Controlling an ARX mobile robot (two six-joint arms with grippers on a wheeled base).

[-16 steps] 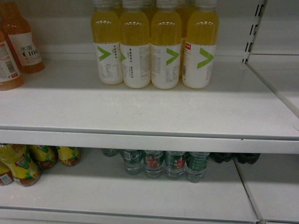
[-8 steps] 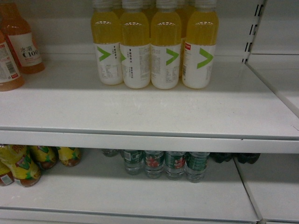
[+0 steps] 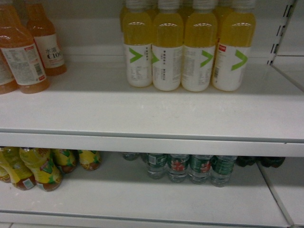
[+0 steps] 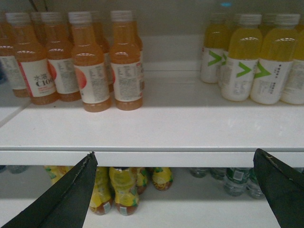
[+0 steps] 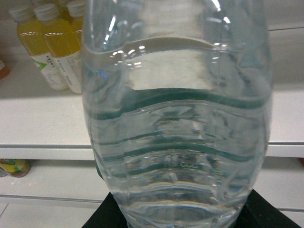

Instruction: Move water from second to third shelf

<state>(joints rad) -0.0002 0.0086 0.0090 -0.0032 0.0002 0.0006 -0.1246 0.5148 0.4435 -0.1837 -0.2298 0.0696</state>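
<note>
A clear ribbed water bottle (image 5: 175, 118) fills the right wrist view, its base seated between the black fingers of my right gripper (image 5: 178, 213), which is shut on it. Behind it lies a white shelf board (image 5: 42, 118). Several more water bottles with green labels (image 3: 190, 167) stand on the lower shelf (image 3: 142, 199) under the upper shelf (image 3: 142, 114); these water bottles (image 4: 235, 179) also show in the left wrist view. My left gripper (image 4: 174, 153) is open and holds nothing, level with the upper shelf's front edge. Neither gripper shows in the head view.
Yellow drink bottles with white labels (image 3: 185, 47) stand at the back of the upper shelf, orange drink bottles (image 3: 28, 52) to their left. Yellow-wrapped tea bottles (image 3: 42, 168) sit lower left and dark bottles (image 3: 266, 161) lower right. A slotted upright (image 3: 282, 28) bounds the right.
Everything in the head view has slid about 65 pixels to the right, so the view now looks further left. More orange and tea bottles show at the left.
</note>
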